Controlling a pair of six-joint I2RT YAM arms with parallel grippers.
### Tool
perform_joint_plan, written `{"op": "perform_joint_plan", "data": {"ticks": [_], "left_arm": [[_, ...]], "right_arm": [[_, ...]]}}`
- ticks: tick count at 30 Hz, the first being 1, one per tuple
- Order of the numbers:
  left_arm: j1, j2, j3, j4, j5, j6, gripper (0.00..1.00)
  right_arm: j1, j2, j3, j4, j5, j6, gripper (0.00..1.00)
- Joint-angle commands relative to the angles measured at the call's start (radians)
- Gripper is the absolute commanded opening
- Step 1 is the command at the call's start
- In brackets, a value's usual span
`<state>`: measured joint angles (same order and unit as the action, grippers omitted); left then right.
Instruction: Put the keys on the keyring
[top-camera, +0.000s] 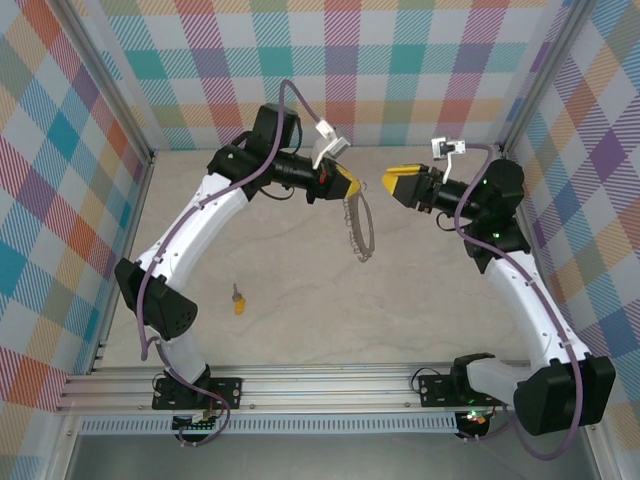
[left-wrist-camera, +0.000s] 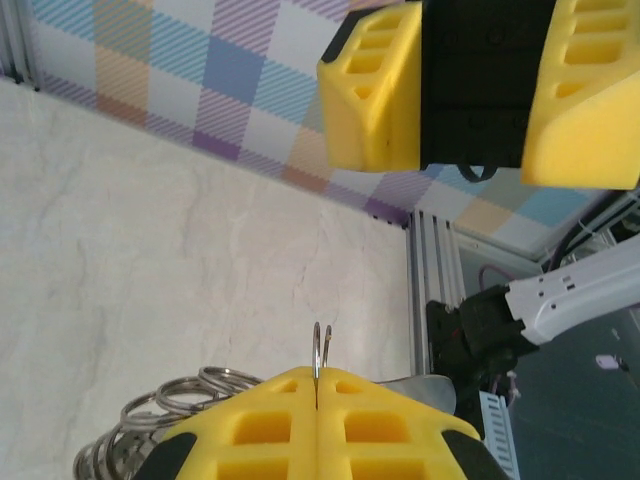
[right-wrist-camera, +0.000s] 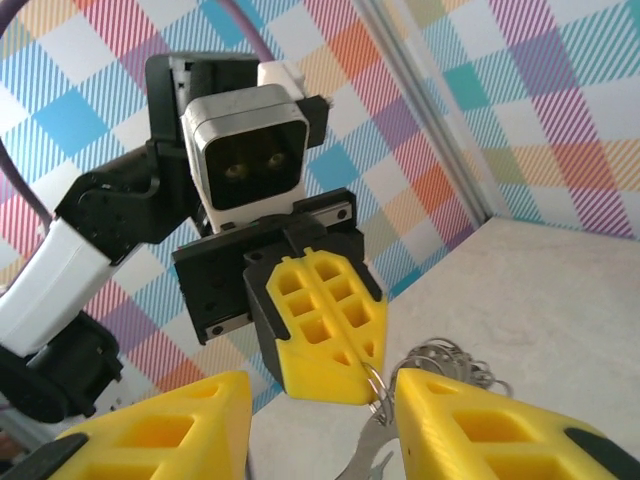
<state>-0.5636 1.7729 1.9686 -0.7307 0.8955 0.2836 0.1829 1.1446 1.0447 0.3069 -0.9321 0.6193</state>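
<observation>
Top external count: one key (top-camera: 239, 300), one keyring (top-camera: 358, 228)

Key lies alone on the table (top-camera: 300, 335), well apart from both arms. Keyring hangs from the left gripper (top-camera: 348, 185), pinched shut on it. Facing it, the right gripper (top-camera: 387, 183) stands partly open, gripping nothing. Left wrist view adds the ring's coiled loops.

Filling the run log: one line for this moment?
left gripper shut on keyring | right gripper open, empty | key on table
</observation>
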Motion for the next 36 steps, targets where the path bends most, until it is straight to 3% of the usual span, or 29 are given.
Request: {"op": "perform_joint_plan", "data": {"ticks": [1,27,36], "left_arm": [[-0.005,0.001,0.047,-0.042,0.02,0.059,0.0],[-0.005,0.021,0.079,-0.071,0.08,0.069,0.0],[0.018,-0.008,-0.036,0.143,-0.121,-0.103,0.0]], "right_arm": [[0.023,0.025,0.037,-0.036,-0.076,-0.035,0.42],[0.086,0.111,0.025,-0.021,-0.03,-0.067,0.39],[0.086,-0.041,-0.093,-0.05,0.166,-0.031,0.46]]}}
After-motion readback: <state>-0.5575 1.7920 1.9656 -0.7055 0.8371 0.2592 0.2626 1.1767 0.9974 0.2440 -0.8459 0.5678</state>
